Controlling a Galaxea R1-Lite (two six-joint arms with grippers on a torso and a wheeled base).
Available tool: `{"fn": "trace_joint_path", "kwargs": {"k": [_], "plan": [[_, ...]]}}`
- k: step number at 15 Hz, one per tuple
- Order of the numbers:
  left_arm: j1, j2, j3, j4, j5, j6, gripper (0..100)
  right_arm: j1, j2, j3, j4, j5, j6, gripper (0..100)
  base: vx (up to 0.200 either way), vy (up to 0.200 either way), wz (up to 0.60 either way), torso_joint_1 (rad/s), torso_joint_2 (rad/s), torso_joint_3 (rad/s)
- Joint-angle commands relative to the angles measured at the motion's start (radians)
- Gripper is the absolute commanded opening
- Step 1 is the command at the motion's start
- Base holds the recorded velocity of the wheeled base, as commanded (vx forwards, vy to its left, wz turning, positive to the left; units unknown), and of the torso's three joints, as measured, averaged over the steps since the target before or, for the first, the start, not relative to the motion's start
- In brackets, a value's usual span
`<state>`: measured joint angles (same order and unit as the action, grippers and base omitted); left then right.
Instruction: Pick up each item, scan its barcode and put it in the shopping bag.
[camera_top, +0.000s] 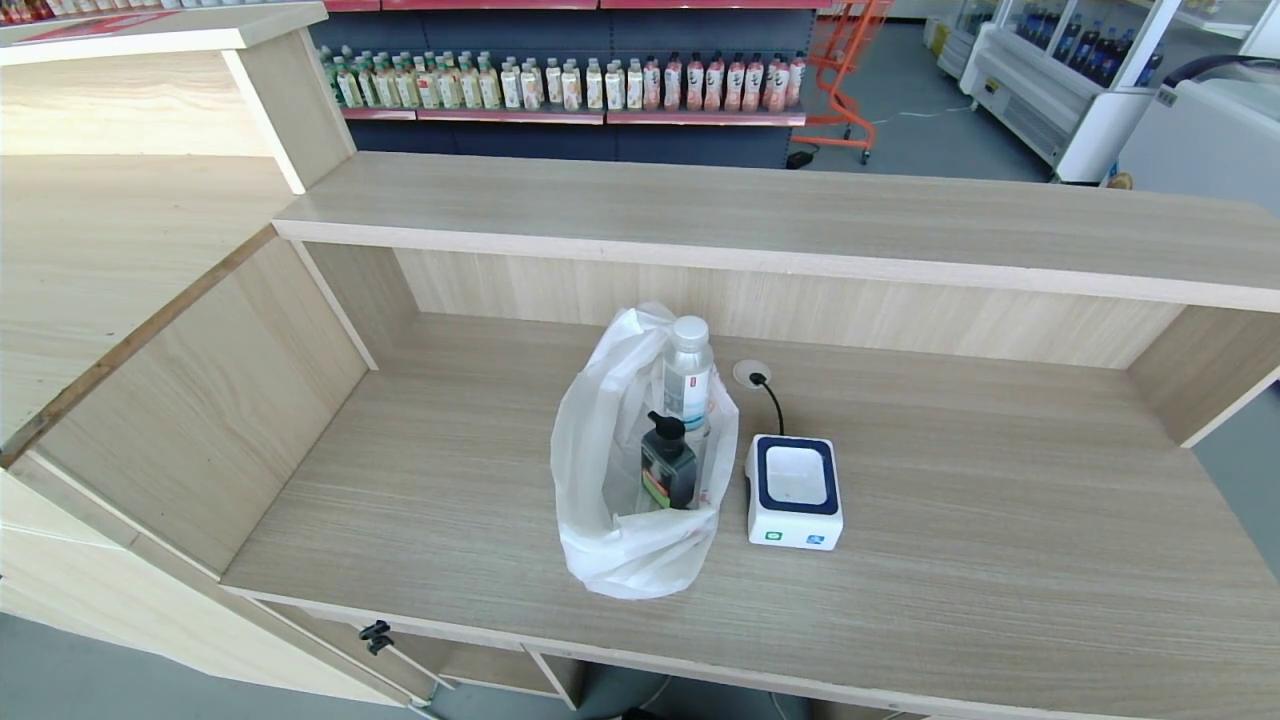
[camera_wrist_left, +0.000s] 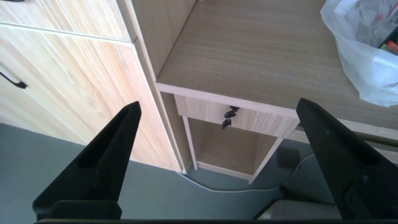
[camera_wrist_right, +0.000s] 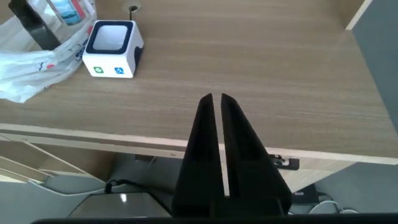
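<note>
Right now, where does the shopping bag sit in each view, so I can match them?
Head view: shopping bag on the counter, just to the robot's left of the scanner.
Left wrist view: shopping bag at the counter's front edge, past the drawer key.
Right wrist view: shopping bag next to the scanner.
Shared landmark: the counter's front edge.

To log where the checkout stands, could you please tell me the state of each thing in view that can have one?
shopping bag: open at the top, standing on the counter.
clear bottle: upright inside the bag, capped.
dark pump bottle: upright inside the bag.
scanner: on the counter beside the bag, its cable leading into the counter.
left gripper: open, empty.
right gripper: shut, empty.
</note>
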<state>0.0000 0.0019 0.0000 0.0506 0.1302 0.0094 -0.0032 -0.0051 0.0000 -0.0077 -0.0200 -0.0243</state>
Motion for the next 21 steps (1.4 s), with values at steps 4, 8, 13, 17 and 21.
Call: {"fn": "trace_joint_path", "kwargs": {"k": [4,8,13,17,21], "plan": [[0.0,0.0,0.0,0.0,0.0,0.0,100,0.0,0.005,0.0,-0.002,0.0,0.0,0,0.0,0.0,0.0,0.0,0.0,0.0],[0.0,0.0,0.0,0.0,0.0,0.0,100,0.0,0.005,0.0,0.0,0.0,0.0,0,0.0,0.0,0.0,0.0,0.0,0.0],[0.0,0.0,0.0,0.0,0.0,0.004,100,0.0,0.005,0.0,0.0,0.0,0.0,0,0.0,-0.04,0.0,0.0,0.0,0.0],[0.0,0.0,0.0,0.0,0.0,0.0,100,0.0,0.005,0.0,-0.002,0.0,0.0,0,0.0,-0.15,0.0,0.001,0.0,-0.002],[0.0,0.0,0.0,0.0,0.0,0.001,100,0.0,0.005,0.0,0.0,0.0,0.0,0,0.0,0.0,0.0,0.0,0.0,0.0]]}}
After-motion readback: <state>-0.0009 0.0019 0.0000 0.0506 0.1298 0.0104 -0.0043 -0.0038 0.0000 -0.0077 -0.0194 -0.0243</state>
